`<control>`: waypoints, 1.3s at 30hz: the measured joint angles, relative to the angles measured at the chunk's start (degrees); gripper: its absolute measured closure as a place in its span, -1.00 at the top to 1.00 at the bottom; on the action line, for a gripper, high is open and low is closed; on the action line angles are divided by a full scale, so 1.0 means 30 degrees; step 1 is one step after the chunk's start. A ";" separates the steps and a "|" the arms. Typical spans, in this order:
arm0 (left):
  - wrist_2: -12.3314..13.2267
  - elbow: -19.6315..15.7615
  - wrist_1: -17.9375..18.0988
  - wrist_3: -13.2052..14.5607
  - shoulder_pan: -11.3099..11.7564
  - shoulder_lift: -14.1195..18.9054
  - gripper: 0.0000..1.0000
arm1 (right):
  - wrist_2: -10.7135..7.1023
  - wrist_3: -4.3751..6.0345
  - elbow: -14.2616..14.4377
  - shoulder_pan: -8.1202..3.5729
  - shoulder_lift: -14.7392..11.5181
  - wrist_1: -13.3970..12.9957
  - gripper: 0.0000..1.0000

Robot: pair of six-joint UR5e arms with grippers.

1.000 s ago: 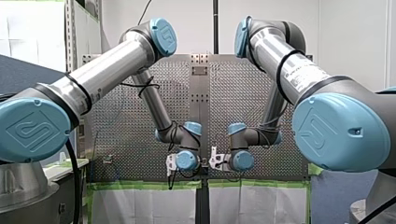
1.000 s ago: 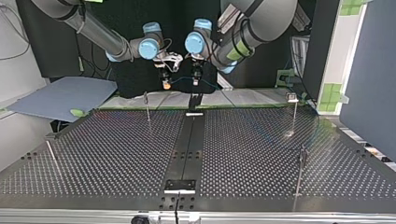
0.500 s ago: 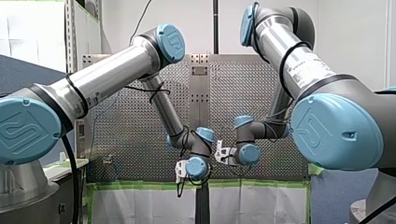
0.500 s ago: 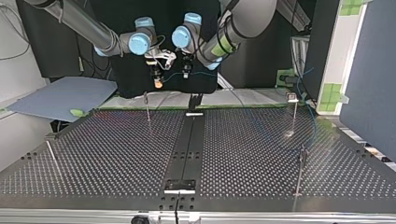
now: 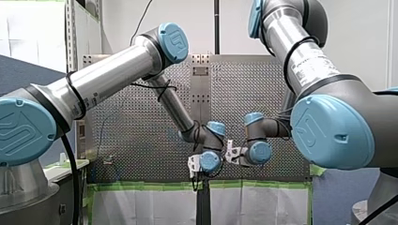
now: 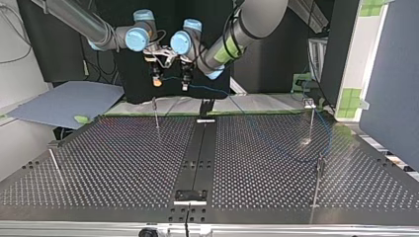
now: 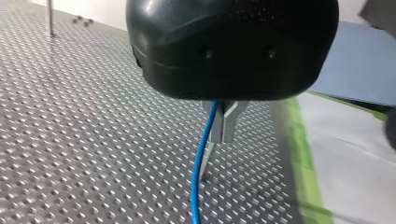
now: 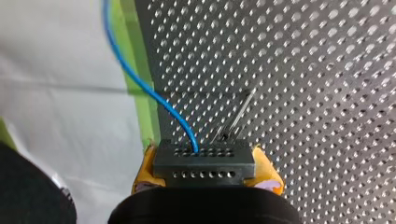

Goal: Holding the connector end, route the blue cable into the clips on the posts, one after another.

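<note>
The blue cable (image 8: pixel 140 84) ends in a black perforated connector (image 8: pixel 204 161). My right gripper (image 8: pixel 204 164) is shut on that connector between its yellow pads. A short way along, my left gripper (image 7: pixel 223 139) has its metal fingers shut on the blue cable (image 7: pixel 201 163). In the top view both grippers hang side by side above the table's far edge, the right gripper (image 6: pixel 156 80) left of the left gripper (image 6: pixel 186 85). From there the cable (image 6: pixel 207 89) trails down across the table toward the far right post (image 6: pixel 311 116). A thin post (image 6: pixel 155 112) stands just below the grippers.
Two more posts stand nearer the camera in the top view, one at the right (image 6: pixel 318 182) and one at the left (image 6: pixel 53 165). A black rail (image 6: pixel 197 158) runs down the perforated table's middle. A blue-grey board (image 6: pixel 64 101) lies beyond the far left corner.
Both arms have shifted together toward the top view's left and a little higher, still close to each other. The cable now stretches further out from the right-hand post.
</note>
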 joint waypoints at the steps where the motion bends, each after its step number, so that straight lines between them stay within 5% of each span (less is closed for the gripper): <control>1: -0.0001 0.0091 0.0030 -0.0049 -0.0028 -0.0008 -1.00 | -0.0017 -0.0065 0.0045 -0.0076 0.0000 -0.0032 -1.00; 10: 0.0147 0.0498 0.0109 -0.0176 -0.0232 -0.0037 -1.00 | -0.0524 -0.0576 0.0326 -0.1117 0.0005 -0.0717 -1.00; 23: -0.0252 0.2234 -0.1053 -0.0377 -0.1204 -0.1687 -1.00 | -0.2838 -0.0854 0.0554 -0.3306 0.0017 -0.1792 -1.00; 33: -0.1768 0.3865 -0.0287 -0.0295 -0.1588 -0.2317 -1.00 | -0.3697 -0.0685 0.0521 -0.3534 0.0057 -0.3136 -1.00; 39: -0.2306 0.4909 -0.0724 -0.0244 -0.1912 -0.3095 -1.00 | -0.4466 -0.0710 0.0446 -0.3627 0.0107 -0.3235 -1.00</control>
